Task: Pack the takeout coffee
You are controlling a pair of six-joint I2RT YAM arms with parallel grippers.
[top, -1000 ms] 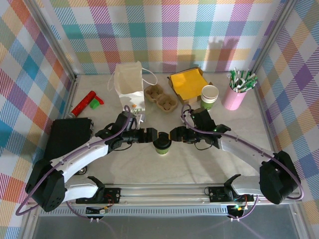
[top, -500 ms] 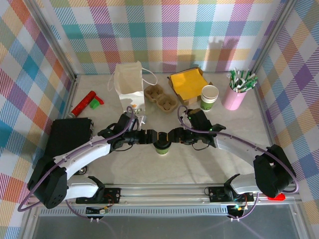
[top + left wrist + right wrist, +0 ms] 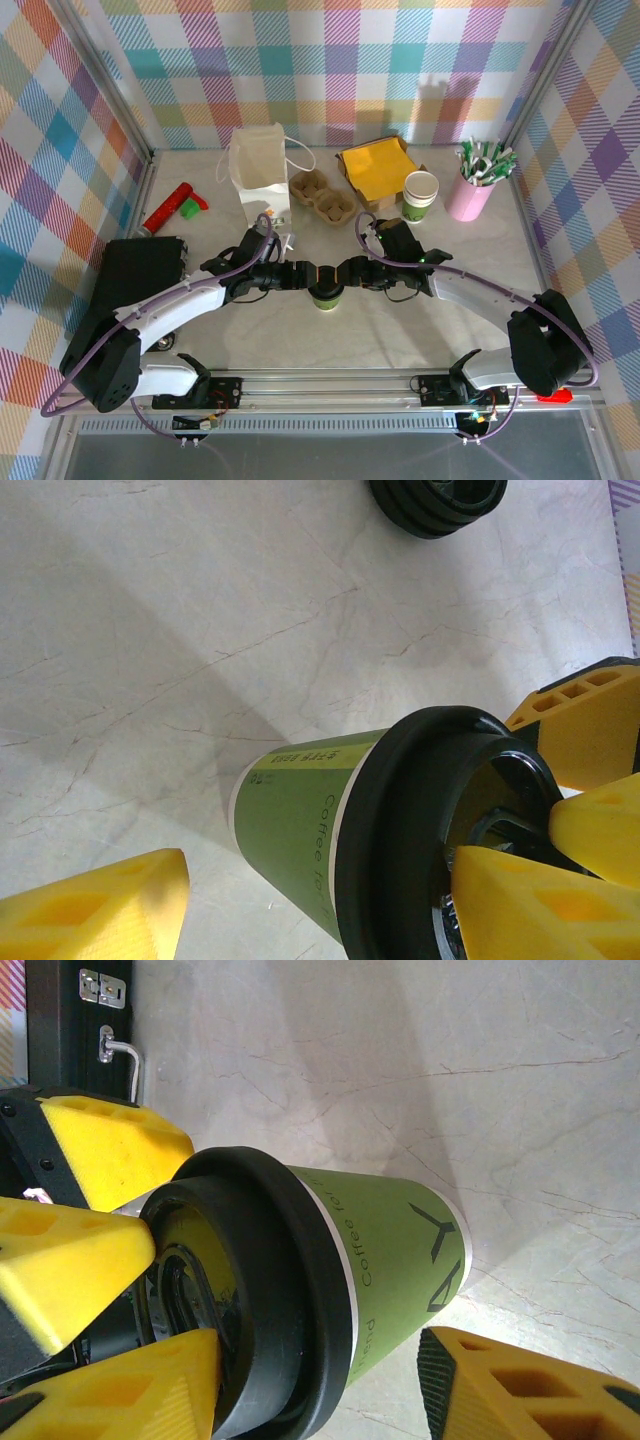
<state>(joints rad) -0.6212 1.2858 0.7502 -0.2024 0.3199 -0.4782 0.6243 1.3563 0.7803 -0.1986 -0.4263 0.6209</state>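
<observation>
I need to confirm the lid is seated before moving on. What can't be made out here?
- Left wrist: the black lid runs off the bottom edge, so its full seam on the coffee cup is cut off.
- Right wrist: yellow fingers cover part of the lid's top.
- Top external: the seam is too small, crowded by the jaws.

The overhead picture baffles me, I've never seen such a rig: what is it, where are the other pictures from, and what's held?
Two robot arms bolted to a table, seen from above. Each ends in a pincer with yellow fingers; the close-ups come from wrist cameras. The left pincer and right pincer meet at a green coffee cup with a black lid. Both stand open, a finger over the lid, nothing clamped. Behind: a paper bag, a cup carrier, a pink cup of sticks.
</observation>
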